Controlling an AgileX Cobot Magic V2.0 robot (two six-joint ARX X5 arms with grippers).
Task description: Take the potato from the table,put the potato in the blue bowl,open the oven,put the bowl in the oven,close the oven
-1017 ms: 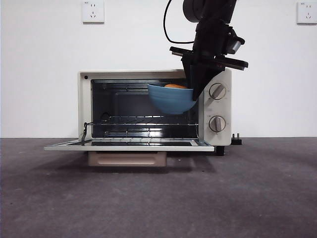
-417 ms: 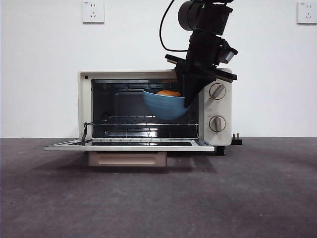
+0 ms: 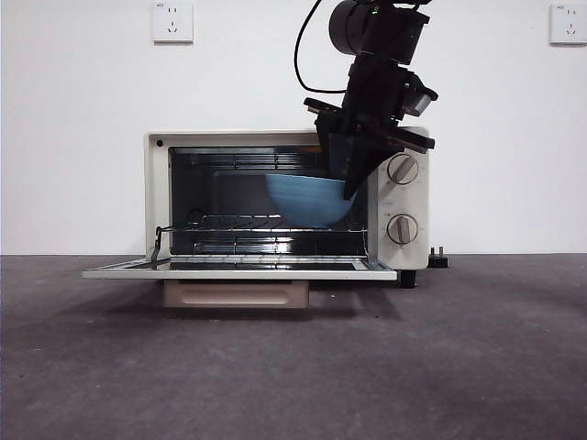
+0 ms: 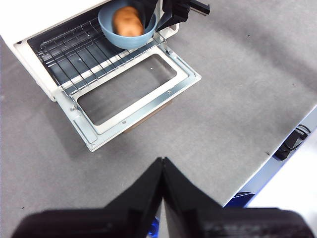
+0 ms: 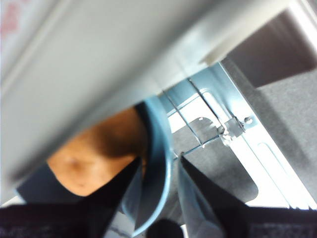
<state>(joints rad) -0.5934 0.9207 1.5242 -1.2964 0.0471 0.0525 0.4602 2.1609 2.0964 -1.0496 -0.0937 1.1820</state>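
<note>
The oven [image 3: 284, 202] stands on the table [image 3: 293, 367] with its door [image 3: 238, 270] folded down flat. My right gripper [image 3: 352, 181] reaches in from the upper right, opening at the rim of the blue bowl [image 3: 307, 200]. The bowl rests on the wire rack [image 3: 238, 220], inside the cavity. From the front the bowl hides the potato. In the right wrist view the right gripper [image 5: 159, 161] straddles the bowl rim [image 5: 158, 144], one jaw inside and one outside, with the potato [image 5: 94, 153] in the bowl. The left wrist view shows the potato [image 4: 128, 21] in the bowl [image 4: 111, 32]. My left gripper [image 4: 162, 166] hovers shut, high over the table.
Two knobs [image 3: 402, 169] sit on the oven's right panel beside the arm. The oven's top edge [image 5: 99, 59] is close above the right gripper. A black plug [image 3: 438, 258] lies right of the oven. The table's edge [image 4: 277, 148] runs near the left arm.
The right gripper has carried the bowl down and left, deeper into the oven. The bowl's rim has levelled, and the potato no longer shows from the front.
</note>
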